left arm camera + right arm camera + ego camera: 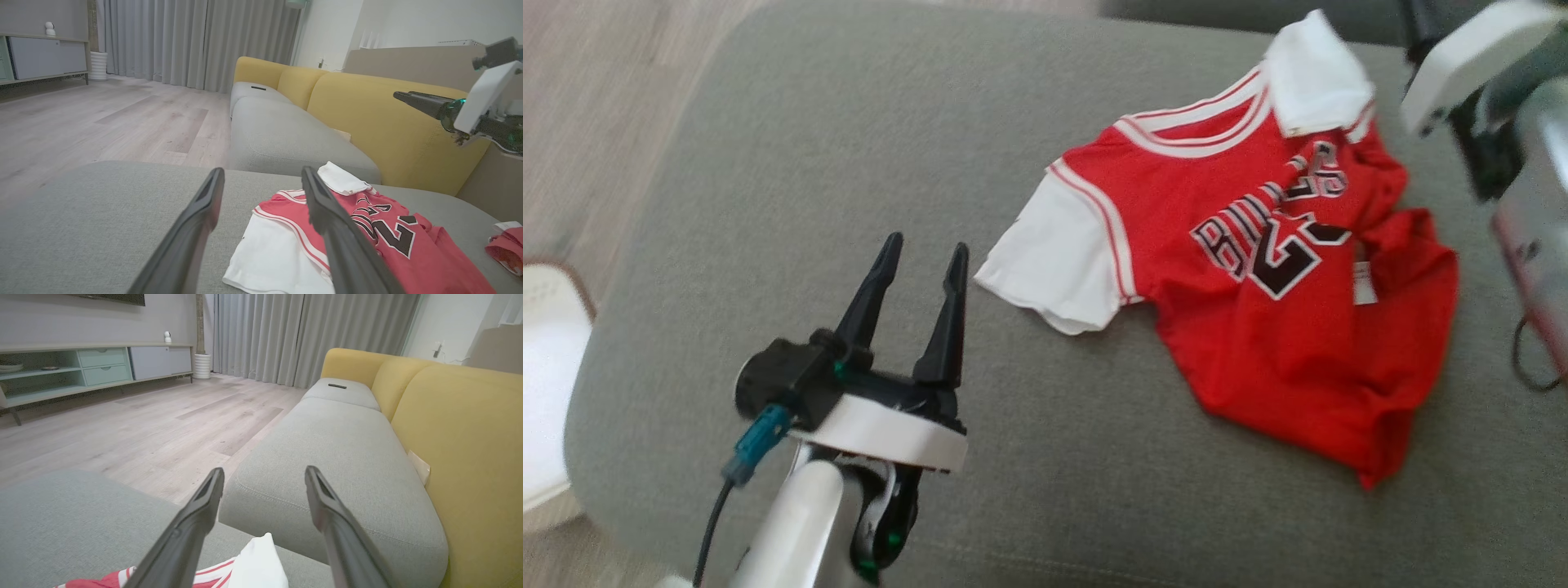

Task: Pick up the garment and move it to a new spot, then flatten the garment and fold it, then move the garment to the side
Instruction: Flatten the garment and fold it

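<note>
While the red Bulls jersey (1258, 269) lies rumpled on the grey sofa cushion (849, 122), I have both arms free of it. My left end effector (928, 242) stands wide open and empty, low over bare cushion, its fingers pointing level and forward past the near white sleeve (1054, 269) just beside it to its right. My right end effector (264, 471) is also spread wide with nothing between its fingers, and it hangs above the far white sleeve (257, 563) at the jersey's other shoulder. The jersey's collar-to-hem axis runs from the far side of the cushion towards me, slanting right, with its right flank folded over so a label shows. I judge flattening to be the step in hand: the left arm is nearer the near sleeve and the right arm nearer the far shoulder, so each should take its own side and pull apart across that axis.
</note>
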Available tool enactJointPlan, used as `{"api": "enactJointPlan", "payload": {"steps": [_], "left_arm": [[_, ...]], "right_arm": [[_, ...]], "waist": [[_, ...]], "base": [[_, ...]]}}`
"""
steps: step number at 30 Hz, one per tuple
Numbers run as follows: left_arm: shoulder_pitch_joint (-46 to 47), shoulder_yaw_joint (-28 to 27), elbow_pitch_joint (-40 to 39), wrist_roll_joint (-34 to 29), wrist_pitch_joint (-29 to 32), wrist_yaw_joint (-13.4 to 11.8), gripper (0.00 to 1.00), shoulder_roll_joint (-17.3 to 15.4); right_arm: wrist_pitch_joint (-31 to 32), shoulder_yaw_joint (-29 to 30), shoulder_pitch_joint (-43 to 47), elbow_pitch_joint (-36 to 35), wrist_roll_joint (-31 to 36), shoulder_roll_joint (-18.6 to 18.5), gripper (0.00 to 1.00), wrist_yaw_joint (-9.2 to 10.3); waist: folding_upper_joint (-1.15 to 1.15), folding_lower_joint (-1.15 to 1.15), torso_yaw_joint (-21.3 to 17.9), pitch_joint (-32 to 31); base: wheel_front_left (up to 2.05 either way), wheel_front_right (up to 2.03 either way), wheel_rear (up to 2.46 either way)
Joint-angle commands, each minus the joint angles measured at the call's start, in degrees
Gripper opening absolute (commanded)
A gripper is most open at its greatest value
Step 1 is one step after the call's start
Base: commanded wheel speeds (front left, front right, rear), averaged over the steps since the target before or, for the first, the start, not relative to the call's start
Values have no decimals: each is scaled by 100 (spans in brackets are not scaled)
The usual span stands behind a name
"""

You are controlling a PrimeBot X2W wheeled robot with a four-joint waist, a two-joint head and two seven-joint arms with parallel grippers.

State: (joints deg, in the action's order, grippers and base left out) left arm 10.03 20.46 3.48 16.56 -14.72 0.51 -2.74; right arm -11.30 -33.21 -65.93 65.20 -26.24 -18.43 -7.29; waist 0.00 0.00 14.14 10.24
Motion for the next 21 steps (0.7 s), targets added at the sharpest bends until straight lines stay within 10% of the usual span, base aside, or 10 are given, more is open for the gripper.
{"api": "enactJointPlan", "payload": {"steps": [1,9,21], "left_arm": [[-2,-282,-166,-82,-28,17,100,-14],[-272,-478,-147,-189,-28,68,100,-14],[-542,-666,-126,-235,-28,94,100,-14]], "right_arm": [[-164,-10,236,-278,-81,171,100,-20],[-361,522,1723,-1045,-193,434,100,-20],[-369,2546,5432,-4092,1372,1311,100,-20]], "waist": [[0,0,-296,-292],[0,0,-697,-675],[0,0,-1124,-841]], "base": [[0,0,0],[0,0,0],[0,0,0]]}}
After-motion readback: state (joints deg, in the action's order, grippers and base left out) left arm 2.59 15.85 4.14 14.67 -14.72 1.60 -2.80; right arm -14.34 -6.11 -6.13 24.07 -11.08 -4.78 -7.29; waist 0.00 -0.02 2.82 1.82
